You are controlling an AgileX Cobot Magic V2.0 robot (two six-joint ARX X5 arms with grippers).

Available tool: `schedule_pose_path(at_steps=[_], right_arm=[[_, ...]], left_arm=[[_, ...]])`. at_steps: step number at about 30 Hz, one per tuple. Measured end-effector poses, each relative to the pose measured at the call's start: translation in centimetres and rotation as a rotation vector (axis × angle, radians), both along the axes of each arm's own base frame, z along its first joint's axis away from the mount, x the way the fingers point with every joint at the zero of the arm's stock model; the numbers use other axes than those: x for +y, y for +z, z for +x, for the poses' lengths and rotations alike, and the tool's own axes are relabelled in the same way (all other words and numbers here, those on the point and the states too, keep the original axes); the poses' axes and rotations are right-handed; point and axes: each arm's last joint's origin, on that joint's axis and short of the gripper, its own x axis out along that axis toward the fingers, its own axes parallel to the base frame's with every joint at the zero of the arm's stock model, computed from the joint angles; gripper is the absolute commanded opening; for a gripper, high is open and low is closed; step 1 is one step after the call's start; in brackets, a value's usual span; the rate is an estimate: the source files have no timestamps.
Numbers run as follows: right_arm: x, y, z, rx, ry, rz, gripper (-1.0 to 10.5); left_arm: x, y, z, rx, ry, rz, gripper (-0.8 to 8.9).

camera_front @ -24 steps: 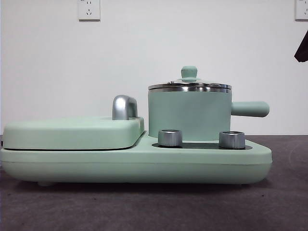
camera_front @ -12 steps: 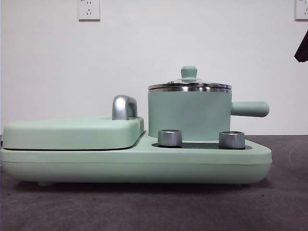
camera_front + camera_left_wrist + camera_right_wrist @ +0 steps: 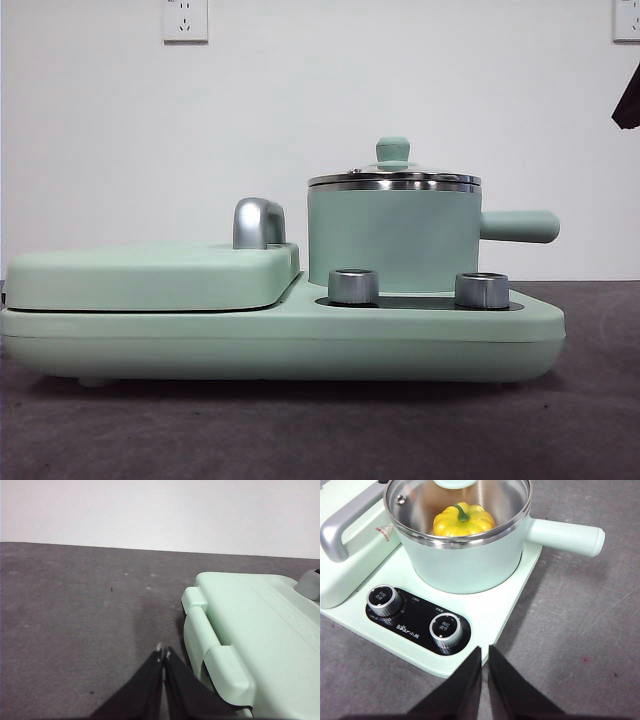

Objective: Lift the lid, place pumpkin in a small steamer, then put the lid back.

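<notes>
Lid (image 3: 393, 176) covers pumpkin (image 3: 463, 520) (grey table (image 3: 320, 430)).

Surface: I see a dark grey table (image 3: 600, 430).
Resting on it: mint-green cooker base (image 3: 280, 345), flat, nothing else beside it.
</notes>
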Motion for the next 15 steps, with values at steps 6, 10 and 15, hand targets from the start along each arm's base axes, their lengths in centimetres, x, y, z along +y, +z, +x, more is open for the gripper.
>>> schedule_pose_path(at_steps=[6,10,15], right_arm=[[0.0,0.0,0.0,0.0,0.0,0.0,0.2],[0.0,0.0,0.0,0.0,0.0,0.0,0.2],[-0.03,-0.01,0.01,-0.009,0.003,-0.018,0.2]], left_arm=[[0.0,0.06,0.0,-0.006,0.0,0.0,0.07],[0.0,0.06,0.0,-0.006,0.0,0.0,0.07],[0.0,0.06,0.0,-0.006,0.0,0.0,0.07]])
